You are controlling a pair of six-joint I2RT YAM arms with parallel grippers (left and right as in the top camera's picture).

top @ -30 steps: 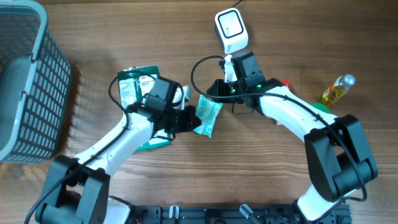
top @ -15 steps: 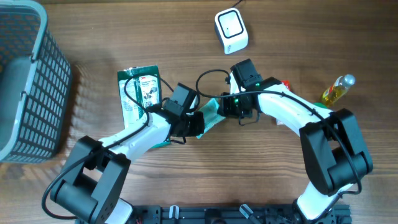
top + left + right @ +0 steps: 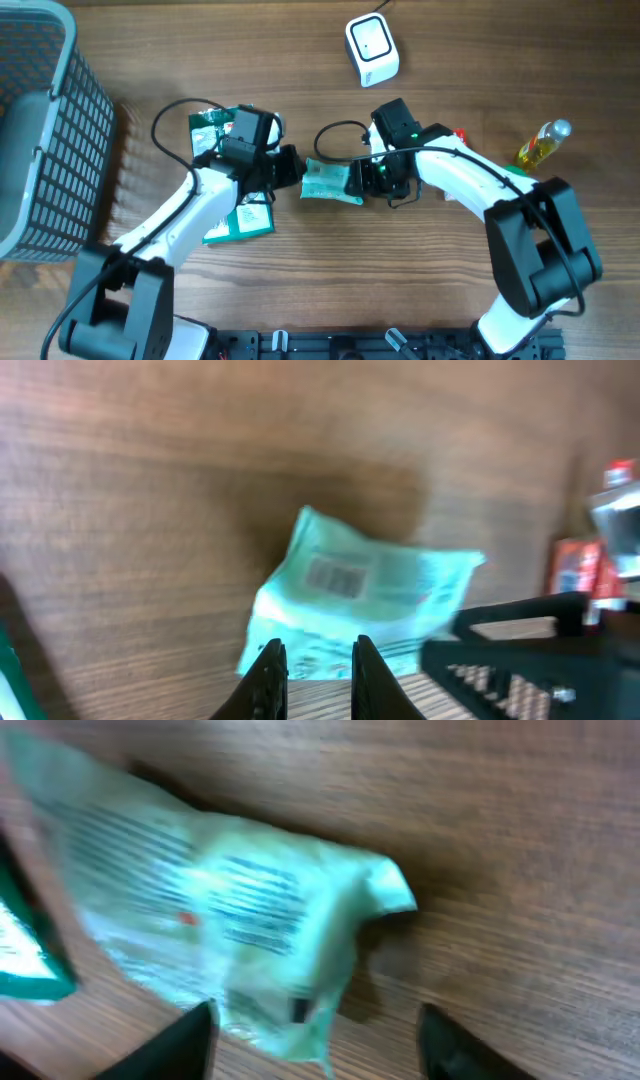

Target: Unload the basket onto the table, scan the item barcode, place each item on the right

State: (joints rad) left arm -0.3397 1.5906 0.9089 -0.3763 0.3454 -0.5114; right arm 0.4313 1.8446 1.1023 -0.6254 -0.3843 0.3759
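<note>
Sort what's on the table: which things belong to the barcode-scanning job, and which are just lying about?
In the job:
- teal packet, barcode visible in the left wrist view
- white scanner

Lying about:
- grey basket
- green packs
- yellow bottle

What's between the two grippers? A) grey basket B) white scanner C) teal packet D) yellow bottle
C: the teal packet spans the gap between the left gripper and the right gripper. The white scanner stands apart at the far edge.
</note>
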